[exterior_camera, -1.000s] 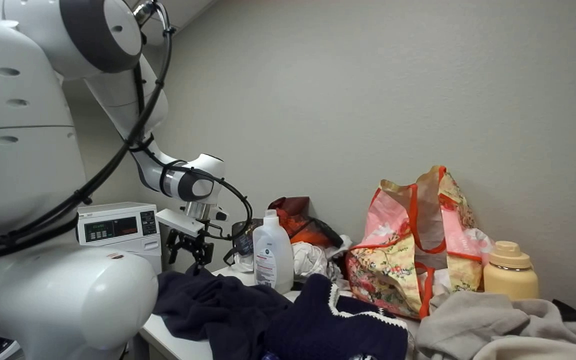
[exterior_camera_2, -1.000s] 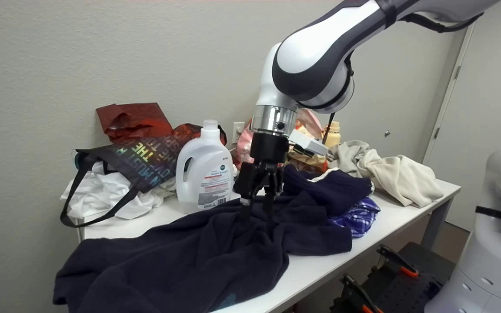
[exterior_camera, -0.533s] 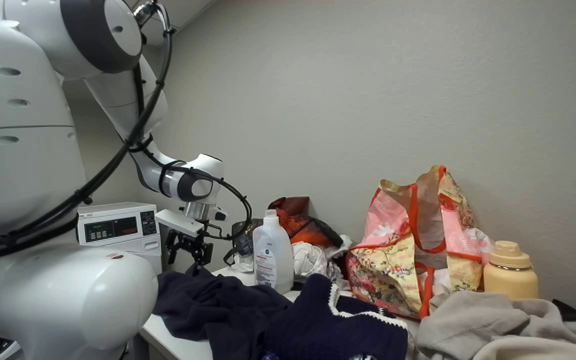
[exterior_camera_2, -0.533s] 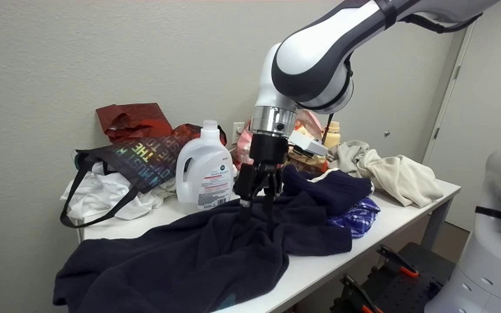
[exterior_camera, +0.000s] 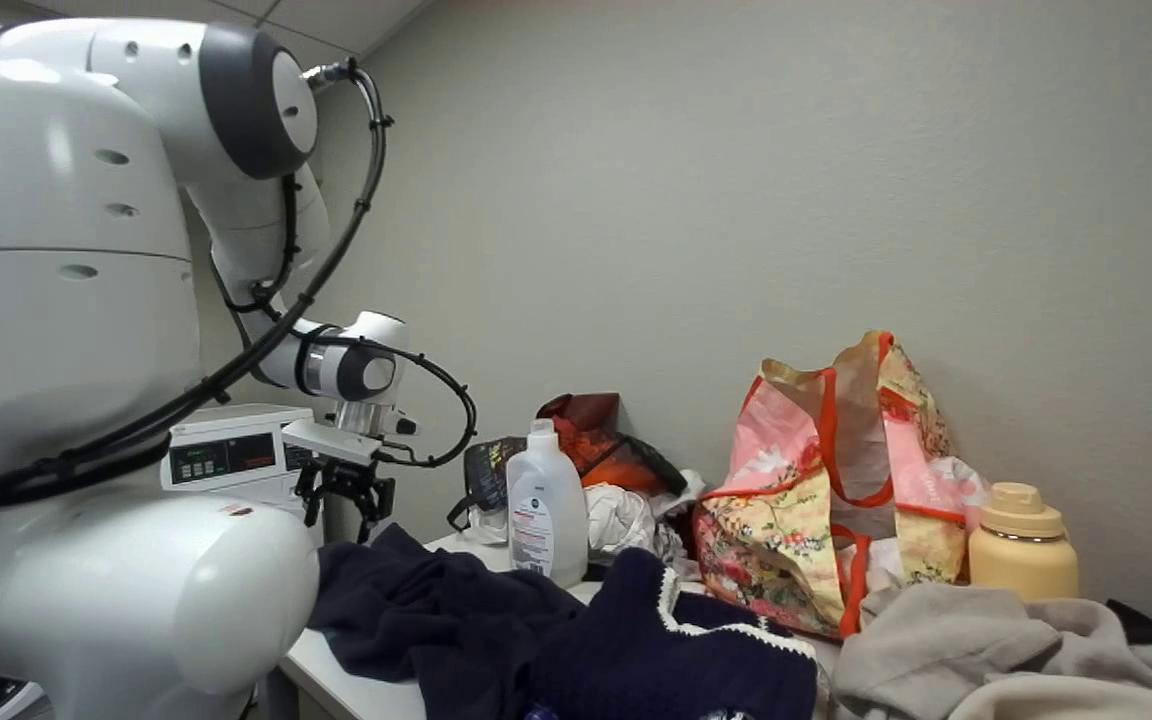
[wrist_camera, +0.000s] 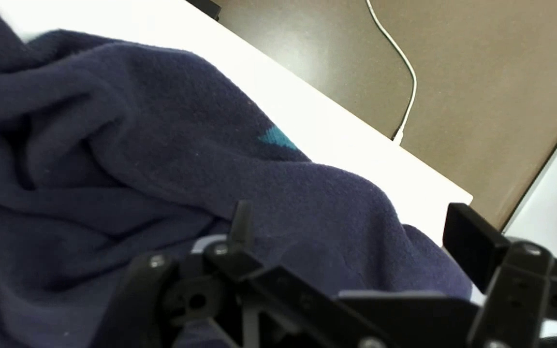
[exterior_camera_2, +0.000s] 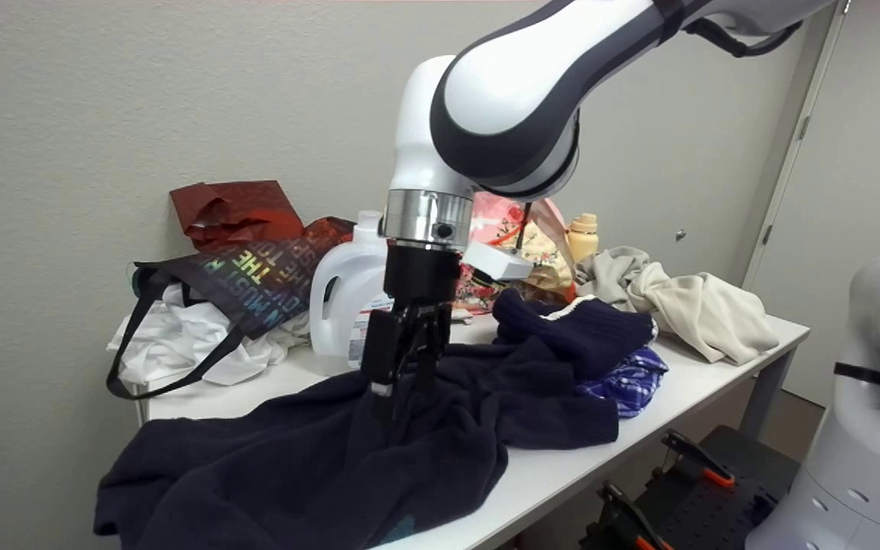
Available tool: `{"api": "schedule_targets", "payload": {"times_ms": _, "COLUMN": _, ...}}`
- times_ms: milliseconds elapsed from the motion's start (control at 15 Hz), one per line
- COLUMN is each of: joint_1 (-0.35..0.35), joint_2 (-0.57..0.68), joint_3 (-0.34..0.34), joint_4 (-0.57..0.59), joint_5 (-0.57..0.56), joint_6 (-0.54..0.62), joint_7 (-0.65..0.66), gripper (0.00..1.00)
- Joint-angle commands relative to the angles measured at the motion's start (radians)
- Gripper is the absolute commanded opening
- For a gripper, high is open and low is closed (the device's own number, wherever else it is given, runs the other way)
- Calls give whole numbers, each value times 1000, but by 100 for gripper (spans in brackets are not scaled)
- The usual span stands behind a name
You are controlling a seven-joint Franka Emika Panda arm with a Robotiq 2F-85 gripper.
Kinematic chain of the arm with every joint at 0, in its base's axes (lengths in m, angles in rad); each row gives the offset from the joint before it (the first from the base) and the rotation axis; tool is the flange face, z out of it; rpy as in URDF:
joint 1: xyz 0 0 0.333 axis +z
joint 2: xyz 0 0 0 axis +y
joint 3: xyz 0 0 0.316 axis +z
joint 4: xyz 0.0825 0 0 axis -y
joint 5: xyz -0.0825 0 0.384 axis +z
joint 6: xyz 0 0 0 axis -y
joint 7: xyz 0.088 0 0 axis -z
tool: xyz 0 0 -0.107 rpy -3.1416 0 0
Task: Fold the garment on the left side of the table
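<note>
Wrist view crops garment (wrist_camera: 172, 159); claw (wrist_camera: 349, 217) hides part

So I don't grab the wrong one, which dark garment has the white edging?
The navy knit, between the beige cloth and the rumpled garment under the hand; only the knit shows white edging.

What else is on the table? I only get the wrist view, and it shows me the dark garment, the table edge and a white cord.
Observer: In an exterior view, a jug stands upright between the garment and the wall.
Operator: Ooh, I can't see that! Any other clothes there?
Observer: Yes. A white-trimmed navy knit partly covers some blue plaid cloth.
</note>
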Motion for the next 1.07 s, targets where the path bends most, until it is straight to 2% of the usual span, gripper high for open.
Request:
{"api": "schedule_targets", "payload": {"times_ms": 0, "joint_1": 16, "joint_2": 145, "joint_3": 27, "joint_4": 121, "joint_5": -71, "joint_6": 18, "joint_7": 29, "gripper": 100}}
{"api": "schedule_targets", "payload": {"times_ms": 533, "joint_1": 76, "joint_2": 439, "joint_3": 36, "joint_4": 374, "joint_5": -200, "joint_6": 92, "joint_7": 64, "gripper": 100}}
{"api": "schedule_targets", "payload": {"times_ms": 1000, "joint_1": 173, "joint_2": 579, "joint_3": 48, "joint_4": 567, "joint_5": -238, "joint_6": 73, "joint_7": 75, "gripper": 100}}
